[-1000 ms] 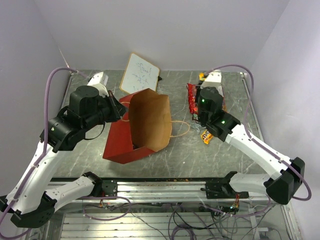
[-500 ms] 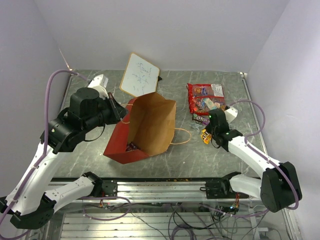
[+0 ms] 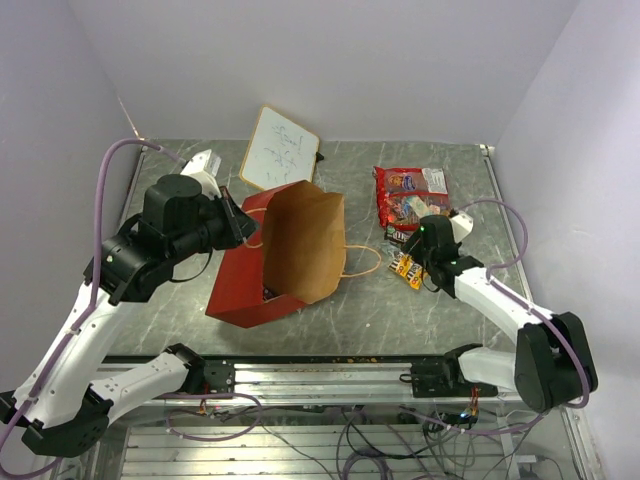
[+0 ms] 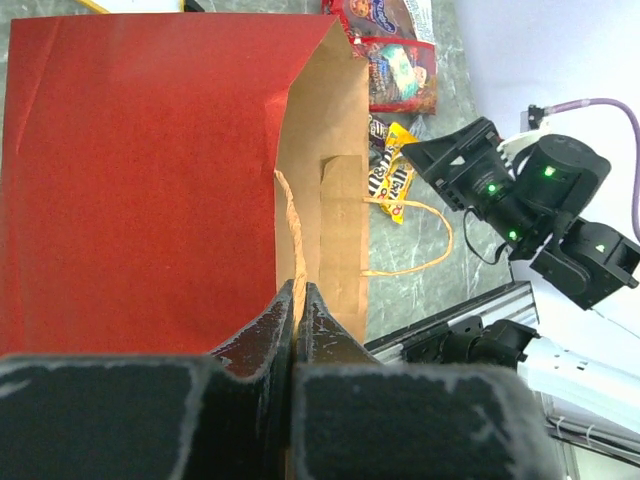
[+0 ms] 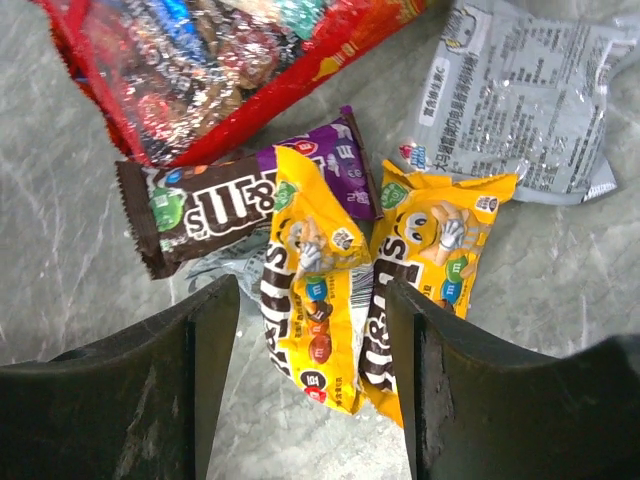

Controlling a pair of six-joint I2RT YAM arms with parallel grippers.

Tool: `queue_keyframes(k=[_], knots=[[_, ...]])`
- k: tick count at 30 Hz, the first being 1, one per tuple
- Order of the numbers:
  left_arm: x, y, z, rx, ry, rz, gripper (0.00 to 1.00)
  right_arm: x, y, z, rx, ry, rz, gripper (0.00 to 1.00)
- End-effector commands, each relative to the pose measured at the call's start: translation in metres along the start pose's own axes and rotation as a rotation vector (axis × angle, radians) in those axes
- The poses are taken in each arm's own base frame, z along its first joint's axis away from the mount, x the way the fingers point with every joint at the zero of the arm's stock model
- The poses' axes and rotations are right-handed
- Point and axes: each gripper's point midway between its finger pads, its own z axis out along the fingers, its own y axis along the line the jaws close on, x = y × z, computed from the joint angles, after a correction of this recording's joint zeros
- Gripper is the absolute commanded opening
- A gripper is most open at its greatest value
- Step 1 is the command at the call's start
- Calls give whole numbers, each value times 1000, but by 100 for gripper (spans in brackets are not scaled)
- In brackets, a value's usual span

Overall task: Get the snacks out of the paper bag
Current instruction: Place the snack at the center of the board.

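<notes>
The paper bag (image 3: 240,270), red outside and brown inside, lies on its side with its mouth toward the right. My left gripper (image 3: 243,222) is shut on the bag's tan handle (image 4: 293,225) at the upper rim, also seen in the left wrist view (image 4: 298,292). A small dark packet (image 3: 267,293) shows inside the bag. The large red candy bag (image 3: 403,195) lies at the right. My right gripper (image 5: 310,300) is open, low over two yellow packets (image 5: 312,290), its fingers either side of them. A brown-and-purple packet (image 5: 200,210) and a silver one (image 5: 530,100) lie beside them.
A white whiteboard (image 3: 280,148) leans behind the bag. The bag's second handle (image 3: 362,262) loops out onto the table toward the packets. The metal rail (image 3: 330,370) runs along the near table edge.
My right arm pulled back from over the red candy bag and came down low over the yellow packets. The paper bag shifted a little in my left gripper's hold.
</notes>
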Motion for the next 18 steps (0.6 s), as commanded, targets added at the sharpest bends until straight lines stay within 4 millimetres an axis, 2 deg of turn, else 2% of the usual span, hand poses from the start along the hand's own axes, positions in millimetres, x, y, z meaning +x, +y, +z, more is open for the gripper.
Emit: queue_keyframes(k=[1,5,10,13,18], knots=[[-6,0,-9,0,-26,34,7,-26,20,-16,-103,-47,-103,60],[-21,7,-16,-52,-70,101,7,-30,42,-25,-204,4,-285,63],[-43,9,-21,-104,-108,209,7,-14,69,-31,-343,112,-393,64],[-57,7,-26,-121,-135,286,7,7,92,-40,-426,174,-375,63],[-73,-2,-28,-103,-141,420,7,69,142,-69,-571,267,-366,63]])
